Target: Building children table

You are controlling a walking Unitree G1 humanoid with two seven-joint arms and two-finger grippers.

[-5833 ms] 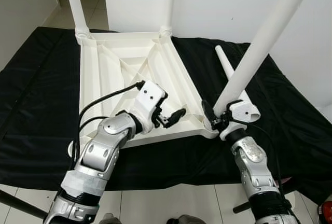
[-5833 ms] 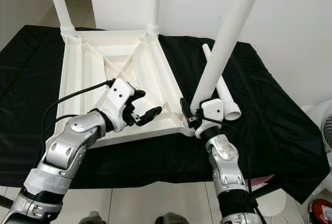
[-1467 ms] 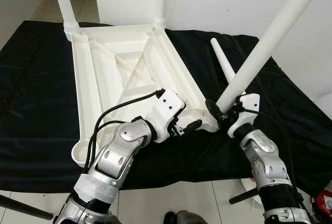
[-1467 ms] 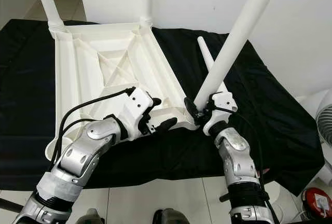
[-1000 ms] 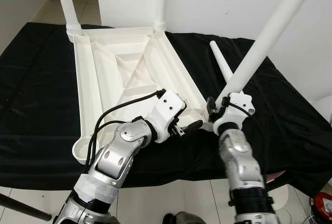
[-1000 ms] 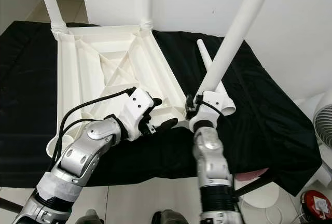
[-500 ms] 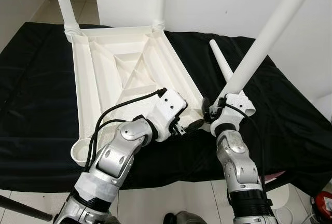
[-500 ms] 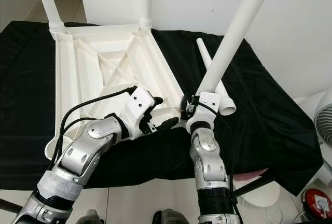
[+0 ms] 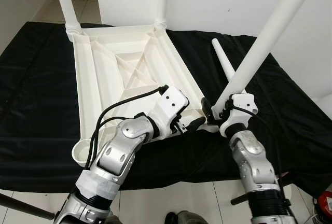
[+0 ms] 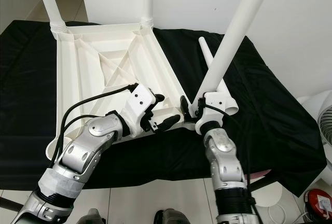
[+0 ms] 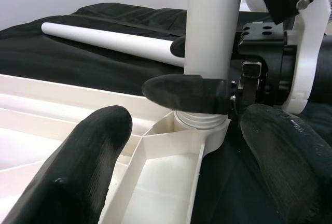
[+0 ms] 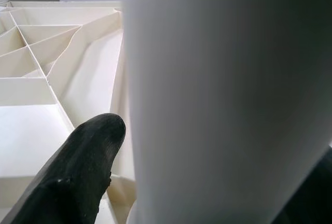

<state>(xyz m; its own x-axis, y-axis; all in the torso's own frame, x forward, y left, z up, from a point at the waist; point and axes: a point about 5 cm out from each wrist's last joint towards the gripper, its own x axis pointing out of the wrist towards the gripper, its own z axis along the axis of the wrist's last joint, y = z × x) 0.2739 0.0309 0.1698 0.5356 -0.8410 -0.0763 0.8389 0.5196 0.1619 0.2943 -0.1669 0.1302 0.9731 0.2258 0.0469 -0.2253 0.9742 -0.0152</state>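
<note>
A: Right gripper [image 9: 213, 111]: we see its fingers [image 11: 187, 93] open around the base of the white table leg [image 9: 259, 42], just above the threaded collar. That leg sits tilted in the near right corner socket [image 11: 199, 123] of the upturned tabletop [image 9: 124, 68].

B: Left gripper [image 9: 191, 125]?

A: Fingers spread wide, holding nothing. We see it at the near edge of the tabletop, just left of that corner, one finger over the ribbed underside and the other off the edge over the black cloth [image 9: 290, 110].

B: Where's the rest of the table?

A: The tabletop lies underside up on the cloth. Two legs stand in the far corners: far left leg [image 9: 66, 1], far right leg [image 9: 162, 1]. The near left socket [image 9: 80, 151] has no leg in it.

B: And the fourth?

A: A loose leg [image 9: 224, 67] lies flat on the cloth right of the tabletop, partly behind the tilted one. White wall [image 9: 218, 1] behind, tiled floor [image 9: 171, 200] in front.
</note>
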